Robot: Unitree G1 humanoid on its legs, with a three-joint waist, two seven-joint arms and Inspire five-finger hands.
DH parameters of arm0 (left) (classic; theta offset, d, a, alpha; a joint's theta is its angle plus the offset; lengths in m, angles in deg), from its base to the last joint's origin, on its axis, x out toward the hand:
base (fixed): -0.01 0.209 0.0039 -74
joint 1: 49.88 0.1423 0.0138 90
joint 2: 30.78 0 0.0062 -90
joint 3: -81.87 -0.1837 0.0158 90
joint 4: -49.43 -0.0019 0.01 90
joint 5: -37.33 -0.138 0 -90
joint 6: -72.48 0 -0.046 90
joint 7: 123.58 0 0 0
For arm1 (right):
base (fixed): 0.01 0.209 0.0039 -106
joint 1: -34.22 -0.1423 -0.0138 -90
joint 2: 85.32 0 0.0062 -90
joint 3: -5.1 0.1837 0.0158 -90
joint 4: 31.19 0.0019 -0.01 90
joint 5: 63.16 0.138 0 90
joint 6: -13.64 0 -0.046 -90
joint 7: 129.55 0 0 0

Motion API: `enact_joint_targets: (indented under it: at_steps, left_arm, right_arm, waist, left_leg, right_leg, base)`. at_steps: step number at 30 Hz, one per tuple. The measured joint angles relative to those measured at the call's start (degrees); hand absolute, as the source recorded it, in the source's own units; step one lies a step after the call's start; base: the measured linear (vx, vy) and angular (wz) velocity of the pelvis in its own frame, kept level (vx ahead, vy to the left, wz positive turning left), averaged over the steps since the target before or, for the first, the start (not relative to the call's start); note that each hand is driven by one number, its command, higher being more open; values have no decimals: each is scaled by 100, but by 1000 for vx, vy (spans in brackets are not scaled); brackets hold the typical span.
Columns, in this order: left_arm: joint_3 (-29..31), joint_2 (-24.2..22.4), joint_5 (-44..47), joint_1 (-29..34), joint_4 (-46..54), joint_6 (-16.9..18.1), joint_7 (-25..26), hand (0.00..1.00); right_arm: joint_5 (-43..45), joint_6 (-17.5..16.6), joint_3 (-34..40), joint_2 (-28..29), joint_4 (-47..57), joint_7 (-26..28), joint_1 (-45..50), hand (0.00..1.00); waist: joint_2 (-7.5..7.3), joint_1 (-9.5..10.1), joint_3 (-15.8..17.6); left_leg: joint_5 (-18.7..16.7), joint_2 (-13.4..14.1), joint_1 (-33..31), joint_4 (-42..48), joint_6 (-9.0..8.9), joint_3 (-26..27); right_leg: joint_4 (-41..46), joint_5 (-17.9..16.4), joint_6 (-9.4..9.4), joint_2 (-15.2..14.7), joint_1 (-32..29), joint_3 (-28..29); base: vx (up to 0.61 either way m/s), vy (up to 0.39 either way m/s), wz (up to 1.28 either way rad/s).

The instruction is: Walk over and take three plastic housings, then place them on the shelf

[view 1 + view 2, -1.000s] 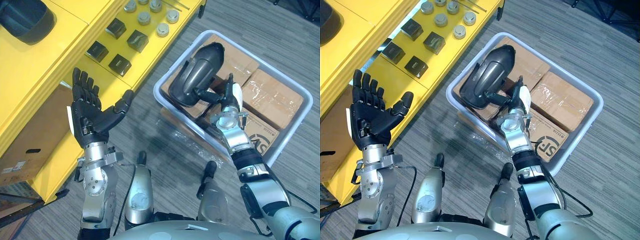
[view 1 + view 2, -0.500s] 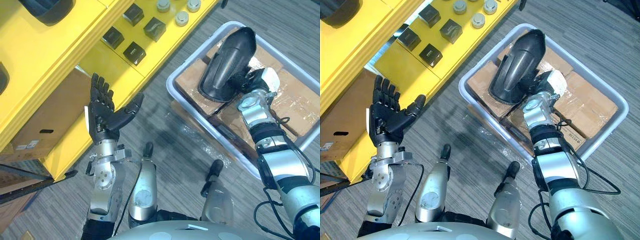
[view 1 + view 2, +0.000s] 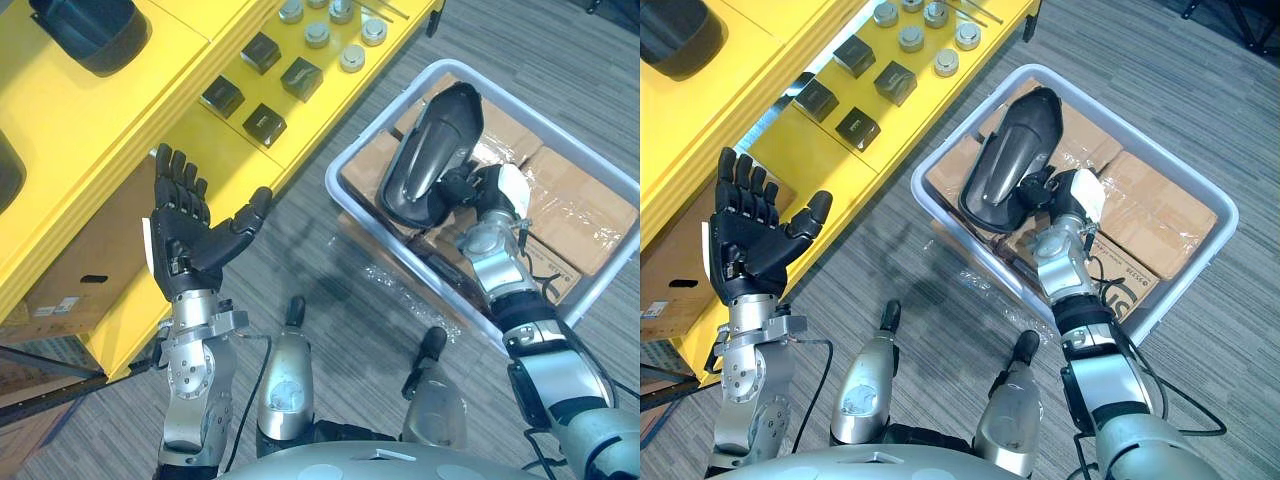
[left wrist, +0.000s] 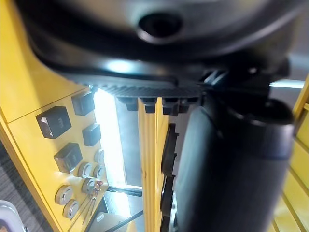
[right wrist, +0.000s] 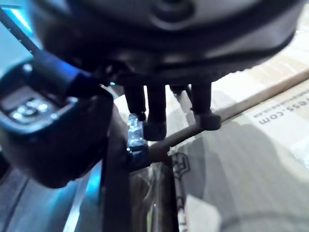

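While my right hand (image 3: 472, 190) has its fingers curled round the lower end of a plastic housing (image 3: 430, 150), that housing stands tilted above the grey bin (image 3: 335, 190), over the cardboard boxes (image 3: 580, 205) packed inside. My left hand (image 3: 185, 235) is empty, palm inward and fingers spread wide, just beside the yellow shelf (image 3: 110, 110). My worry is the grip: I hold a long, top-heavy shell by one end only, so I judge it could swing or twist out of the fingers on the turn toward the shelf, or clip the bin's rim on the way. The shelf's lower tier already carries small black blocks (image 3: 262, 122) and round metal discs (image 3: 350, 58), which a careless set-down could scatter. The housing is smooth, glossy black plastic, a rounded, elongated dome, hollow by the look of it, and probably slippery against hard fingers. The boxes are matte brown card under shiny tape, the bin is pale plastic with rounded corners, and the shelf is flat painted board. A similar dark rounded shape (image 3: 90, 30) sits on the shelf's upper tier.
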Motion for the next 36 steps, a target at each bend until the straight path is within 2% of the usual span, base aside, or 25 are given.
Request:
enact_joint_targets:
  at_steps: [2, 5, 7, 11, 14, 18, 20, 24, 30, 36]
  left_arm:
    - [1, -1, 0, 14, 0, 0, -13, 100]
    - [37, -1, 2, 38, 3, -1, -95, 100]
    - [65, 10, 6, 92, 3, -7, -275, 100]
    - [45, 42, 50, -30, -15, -518, -575, 100]
    - [-40, 141, 492, -126, -249, -939, -942, 100]
    - [-393, 493, 1037, -946, -1266, -1582, -1116, 100]
    - [-474, 655, 1462, -1610, -2016, -2037, -1126, 100]
    - [-456, 815, 2512, -2455, -3044, -2494, -1174, 100]
    - [-407, 1141, 3554, -3476, -3861, -2714, -1389, 100]
    - [-372, 1281, 4301, -4226, -3932, -2719, -1589, 100]
  right_arm:
    - [-5, -20, 107, 86, 397, -11, 292, 0]
    - [-126, -69, 141, 325, 817, -4, 716, 0]
    - [-276, -142, 132, 506, 901, 1, 938, 0]
    - [-571, -293, 92, 557, 1153, -4, 1225, 0]
    - [-690, -460, 90, 546, 1186, -89, 1225, 0]
    - [-821, -640, 50, 405, 1061, -235, 964, 0]
    - [-893, -798, 14, 303, 945, -256, 577, 0]
    - [-927, -1112, -208, -103, 720, -261, 70, 0]
    - [-1126, -1425, -529, -452, 525, -265, -490, 0]
    - [-1138, -1679, -707, -475, 340, -266, -738, 0]
  waist:
    - [-7, -8, -4]
    - [-107, -39, -64]
    - [-211, -125, -154]
    - [-294, -166, -329]
    - [-315, -285, -527]
    - [-327, -303, -749]
    - [-336, -434, -755]
    - [-338, -579, -755]
    - [-343, -613, -752]
    - [-389, -681, -725]
  left_leg:
    - [3, 2, 35, -23, -1, 17]
    - [5, 18, 158, -110, 1, 145]
    - [4, 18, 187, -126, 1, 184]
    - [-1, 23, 315, -202, -3, 343]
    - [-25, 31, 370, -207, -16, 456]
    - [-37, 81, 380, -192, -32, 620]
    - [-35, 94, 377, -174, -32, 680]
    - [-49, 158, 360, -92, -51, 761]
    - [-49, 199, 158, 1, -61, 842]
    - [-53, 199, 94, 47, -63, 842]
  right_leg:
    - [-3, 2, 3, 0, 12, 7]
    - [-16, 3, 4, 2, 25, 81]
    - [-33, 6, 9, 3, 24, 130]
    - [-93, 45, 47, 6, 25, 264]
    - [-172, 97, 57, 14, 25, 346]
    - [-422, 299, 30, 89, 13, 496]
    - [-540, 417, 9, 117, 11, 572]
    - [-608, 499, -18, 187, -9, 661]
    - [-600, 577, -54, 237, -259, 793]
    - [-590, 590, -60, 238, -308, 813]
  base:
    - [19, -6, -4]
    - [37, -9, -13]
    - [39, -9, -13]
    - [4, -2, -16]
    - [-11, 1, -17]
    - [-26, -3, -23]
    - [-58, -5, -18]
    - [-48, -4, -14]
    - [-20, -3, -10]
    - [0, 0, 0]
